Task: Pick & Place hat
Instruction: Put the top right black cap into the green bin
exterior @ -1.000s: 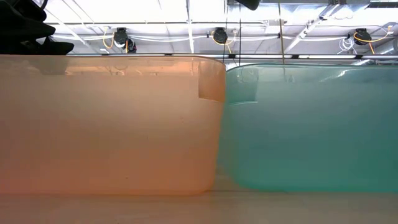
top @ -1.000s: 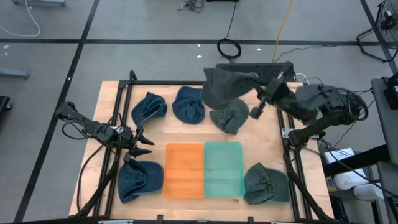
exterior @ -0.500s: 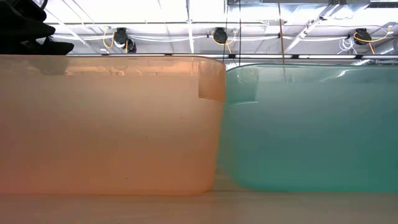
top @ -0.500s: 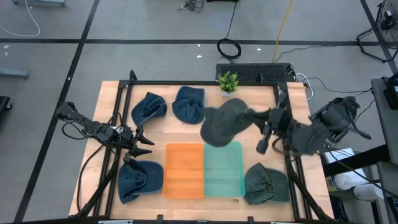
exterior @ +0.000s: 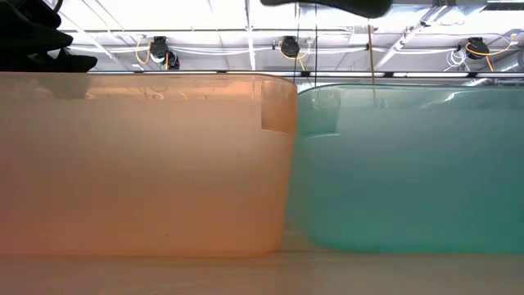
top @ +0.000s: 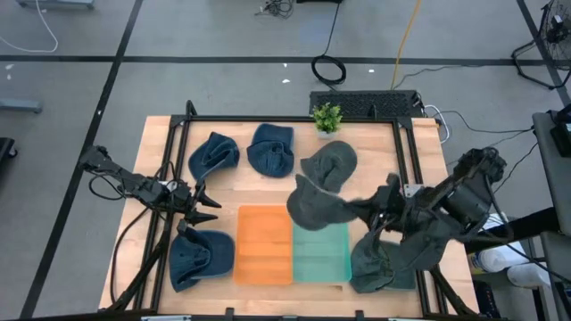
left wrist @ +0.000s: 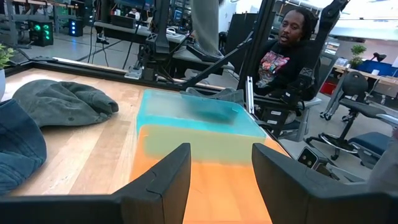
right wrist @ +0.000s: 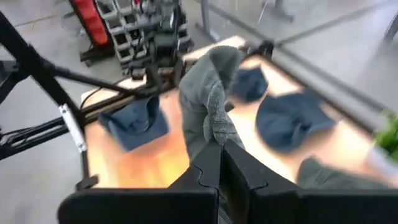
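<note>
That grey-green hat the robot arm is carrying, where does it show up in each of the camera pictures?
High view: the carried hat hangs over the teal bin, held by the right gripper.
Low view: only a dark shape at the top edge, probably the hat.
Left wrist view: a blurred dark patch above the teal bin, likely the hat.
Right wrist view: the hat rises from the right gripper.
Shared landmark: the teal bin.
</note>
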Tool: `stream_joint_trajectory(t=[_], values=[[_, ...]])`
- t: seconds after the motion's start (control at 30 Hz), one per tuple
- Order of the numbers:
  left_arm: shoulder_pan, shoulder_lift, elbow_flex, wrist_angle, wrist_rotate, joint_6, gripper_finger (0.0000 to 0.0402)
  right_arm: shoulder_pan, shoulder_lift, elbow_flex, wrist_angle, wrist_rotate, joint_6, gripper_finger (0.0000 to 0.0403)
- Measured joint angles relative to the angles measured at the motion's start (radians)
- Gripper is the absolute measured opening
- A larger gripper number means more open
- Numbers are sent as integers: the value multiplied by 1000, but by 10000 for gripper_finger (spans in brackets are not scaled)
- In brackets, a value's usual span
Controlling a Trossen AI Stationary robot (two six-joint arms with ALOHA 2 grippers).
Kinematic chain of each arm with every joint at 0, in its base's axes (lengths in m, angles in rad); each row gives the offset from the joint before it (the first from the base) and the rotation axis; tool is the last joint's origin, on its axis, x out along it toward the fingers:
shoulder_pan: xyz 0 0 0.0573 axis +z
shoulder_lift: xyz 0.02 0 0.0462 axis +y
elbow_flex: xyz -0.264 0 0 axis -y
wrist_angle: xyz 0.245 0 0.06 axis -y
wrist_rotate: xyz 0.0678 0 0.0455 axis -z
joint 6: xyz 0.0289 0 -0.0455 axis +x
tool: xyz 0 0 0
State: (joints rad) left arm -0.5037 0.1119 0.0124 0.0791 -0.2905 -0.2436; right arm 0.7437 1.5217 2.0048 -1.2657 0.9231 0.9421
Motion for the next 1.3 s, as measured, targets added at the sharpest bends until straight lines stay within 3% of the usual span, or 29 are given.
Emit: stream_joint_trajectory(t=[0.3, 0.6, 0.9, 1.3], values=[[0, 0, 0, 0, 0, 0, 179, 44, 40, -11, -74, -137, 157, 0], [0, 0, 0, 0, 0, 0, 179, 65, 42, -144, -43, -276, 192, 0], [0, 0, 0, 0, 0, 0, 179, 65, 43, -248, 152, -385, 50, 0], [0, 0, 0, 0, 0, 0, 179, 9, 43, -332, 165, -506, -174, 0]])
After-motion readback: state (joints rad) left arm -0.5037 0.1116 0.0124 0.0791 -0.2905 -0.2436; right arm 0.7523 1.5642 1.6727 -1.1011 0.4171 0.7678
